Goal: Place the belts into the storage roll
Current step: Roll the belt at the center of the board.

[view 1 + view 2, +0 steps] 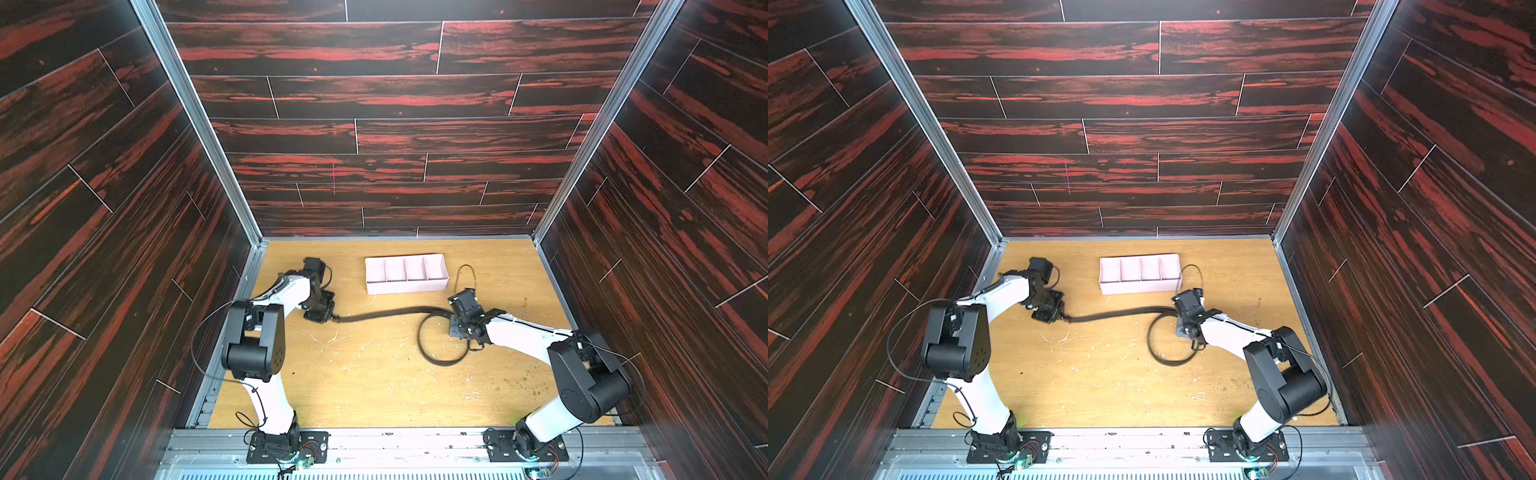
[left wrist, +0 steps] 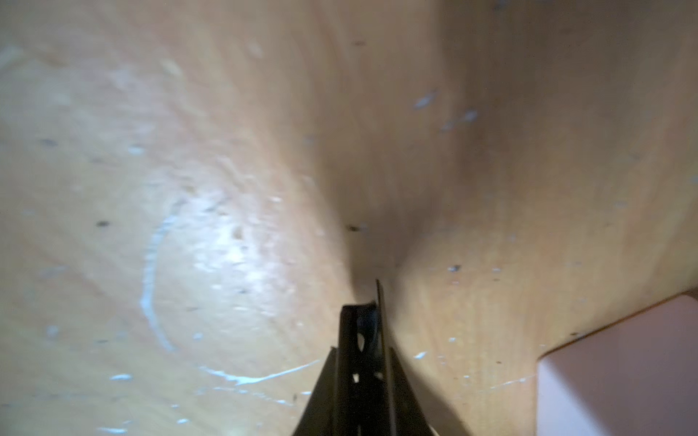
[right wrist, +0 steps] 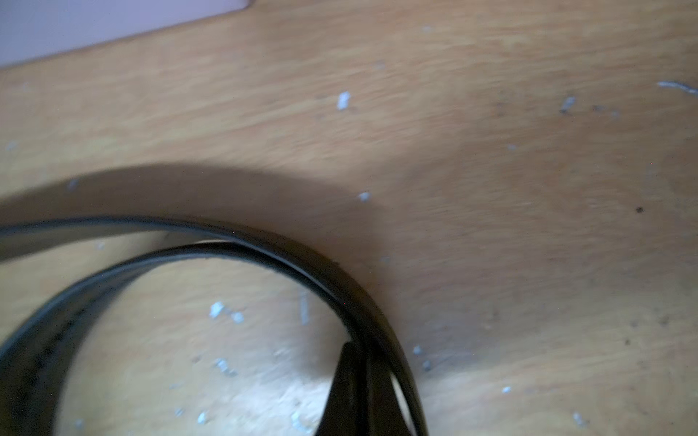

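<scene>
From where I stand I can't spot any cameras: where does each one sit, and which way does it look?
Both top views: high over the arms' base end, looking down at the table; the left arm, right arm, belt and tray show.
Left wrist: on the left arm, facing the table along the left gripper, which pinches the belt's end.
Right wrist: on the right arm, looking past the right gripper at the belt's loop.
Shared: both wrist views catch a corner of the tray.
</scene>
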Robot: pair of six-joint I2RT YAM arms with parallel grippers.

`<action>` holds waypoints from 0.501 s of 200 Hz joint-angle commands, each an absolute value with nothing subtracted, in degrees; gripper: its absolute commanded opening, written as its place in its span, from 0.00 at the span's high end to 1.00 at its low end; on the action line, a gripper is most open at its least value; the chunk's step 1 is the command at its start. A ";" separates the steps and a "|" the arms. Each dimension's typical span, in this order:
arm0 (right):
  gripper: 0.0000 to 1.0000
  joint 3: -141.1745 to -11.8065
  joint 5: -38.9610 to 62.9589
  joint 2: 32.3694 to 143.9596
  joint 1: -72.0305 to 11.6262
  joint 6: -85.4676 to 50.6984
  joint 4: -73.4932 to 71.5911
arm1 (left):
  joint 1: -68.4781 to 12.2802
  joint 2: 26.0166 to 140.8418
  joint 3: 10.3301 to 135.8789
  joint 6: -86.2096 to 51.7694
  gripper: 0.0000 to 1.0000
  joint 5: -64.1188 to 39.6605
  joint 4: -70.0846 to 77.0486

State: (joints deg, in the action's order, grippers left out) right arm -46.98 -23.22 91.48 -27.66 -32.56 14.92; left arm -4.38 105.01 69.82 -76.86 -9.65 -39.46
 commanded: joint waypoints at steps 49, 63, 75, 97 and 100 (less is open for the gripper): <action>1.00 -49.05 -22.18 93.95 -24.17 -32.90 18.27 | -7.59 90.52 59.55 -72.96 0.85 -9.61 -43.07; 1.00 -50.00 -22.11 94.22 -24.21 -33.11 18.80 | -11.24 90.26 60.31 -71.71 0.81 -9.62 -45.16; 1.00 -50.40 -22.20 94.55 -24.17 -33.10 18.72 | -14.37 89.85 60.27 -71.81 0.81 -9.81 -45.83; 1.00 -51.58 -22.32 95.66 -24.13 -33.13 19.17 | -19.13 87.98 56.55 -75.84 0.79 -11.07 -43.54; 1.00 -51.70 -22.32 95.75 -24.18 -33.07 19.21 | -19.57 87.68 56.05 -76.57 0.79 -11.35 -43.25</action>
State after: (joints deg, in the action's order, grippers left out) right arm -50.26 -22.26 93.62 -24.56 -32.53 16.78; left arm -15.59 91.22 59.42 -73.89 -9.93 -41.93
